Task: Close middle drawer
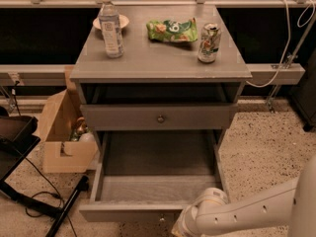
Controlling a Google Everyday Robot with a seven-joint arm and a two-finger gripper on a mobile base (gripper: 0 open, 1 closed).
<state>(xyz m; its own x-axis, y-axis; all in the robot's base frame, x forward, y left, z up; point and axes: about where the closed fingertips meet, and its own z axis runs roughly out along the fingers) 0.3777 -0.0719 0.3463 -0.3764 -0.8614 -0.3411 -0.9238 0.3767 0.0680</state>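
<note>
While the middle drawer (158, 187) is standing pulled far out of the grey cabinet (163, 65), its plain grey floor is lying open to the camera, and its front panel is sitting close to the bottom edge of the view with a small brass knob (161, 218) at its centre. A white arm (247, 214) is reaching in from the lower right corner, its rounded wrist resting beside the drawer's front right corner. The gripper (182, 229) is hanging low in front of that panel, just right of the knob, and the edge of the view is cutting most of it off. It is clenched, but I cannot tell whether it is touching the wood. Above the open drawer, the upper drawer (123, 117) is sitting pushed in, its own knob facing forward under a dark open gap. On the cabinet top a water bottle (109, 26) is standing upright at the back left, just in front of a small plate (122, 19). A green snack bag (172, 30) is lying near the middle, and a can (209, 43) is standing upright to the right. Left of the cabinet a cardboard box (61, 137) is sitting on the speckled floor (261, 147) near a black stand (17, 142), while a white cable (287, 38) is hanging at the right.
</note>
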